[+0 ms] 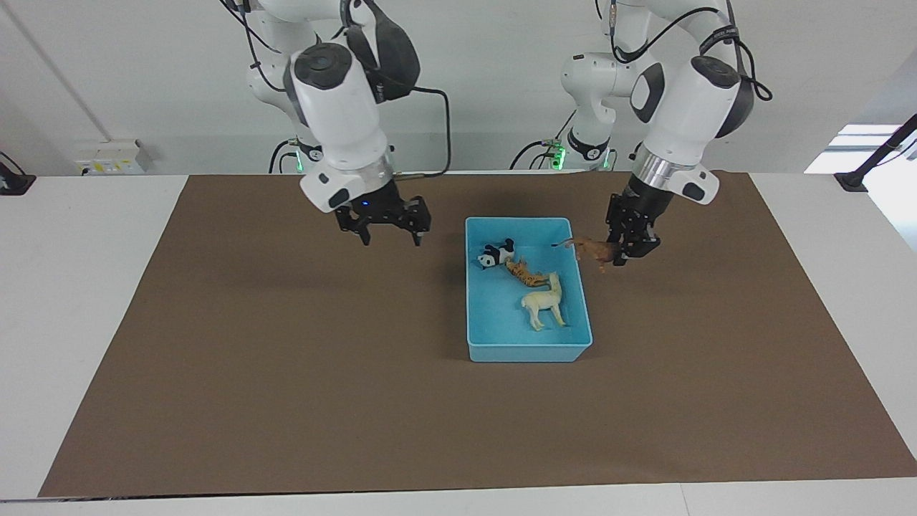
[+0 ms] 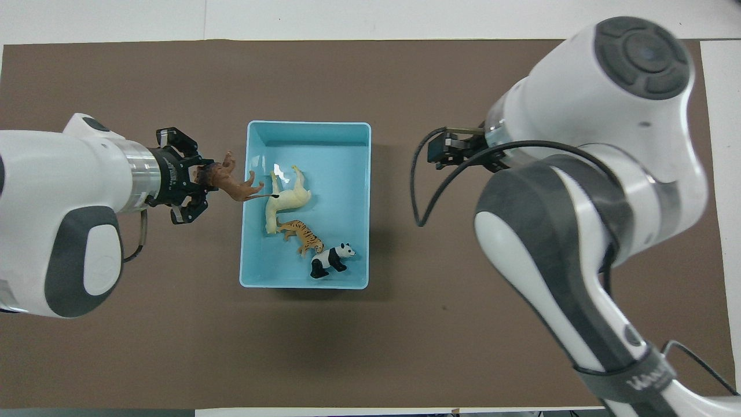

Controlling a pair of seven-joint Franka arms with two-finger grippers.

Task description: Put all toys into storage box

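The light blue storage box (image 1: 526,350) (image 2: 307,130) stands mid-table. In it lie the cream llama (image 1: 544,302) (image 2: 289,200), the orange tiger (image 1: 524,272) (image 2: 302,233) and the panda (image 1: 496,254) (image 2: 333,259). My left gripper (image 1: 622,251) (image 2: 200,185) is shut on the brown lion (image 1: 591,251) (image 2: 228,180) by its head end and holds it in the air just outside the box's rim, toward the left arm's end of the table, its tail reaching over the rim. My right gripper (image 1: 390,231) hangs open and empty above the mat beside the box; in the overhead view only a cable crosses it.
A brown mat (image 1: 286,373) (image 2: 405,347) covers the table under the box. White table margins lie around it. Cables hang from both arms.
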